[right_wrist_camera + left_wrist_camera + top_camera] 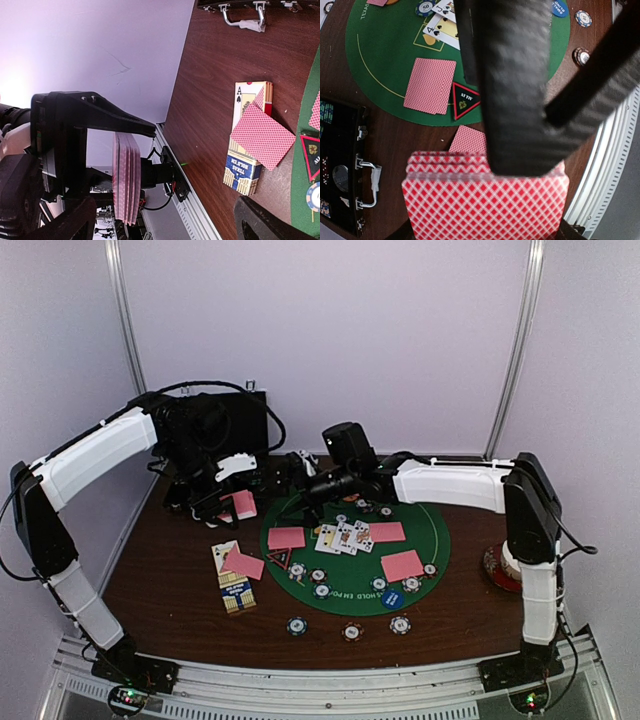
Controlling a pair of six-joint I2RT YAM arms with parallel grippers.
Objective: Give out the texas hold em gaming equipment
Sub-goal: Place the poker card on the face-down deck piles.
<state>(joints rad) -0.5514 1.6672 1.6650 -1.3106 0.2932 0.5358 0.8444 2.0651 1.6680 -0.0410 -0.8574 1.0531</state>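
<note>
**Left gripper [232, 502] clamped on card deck, right gripper [318, 487] spread**

Left jaws are pressed onto a deck of pink-backed cards [485, 200]. The deck is held in the air off the left side of the green mat [440, 540], with the black case [340, 170] close by. In the right wrist view the deck shows edge-on between the fingers.

Right gripper is near the mat's far edge, jaws wide, nothing seen between them.

On the mat:
- three single face-down cards [286, 537]
- a row of face-up cards [343, 537]
- several striped chips [411, 583] toward the near edge
- blue disc button [391, 599]
- triangle marker [277, 558]

Three more table chips [351, 632] sit in a row on bare wood in front of the mat. One loose card [262, 137] lies tilted on the card box [242, 172], left of the mat.
</note>
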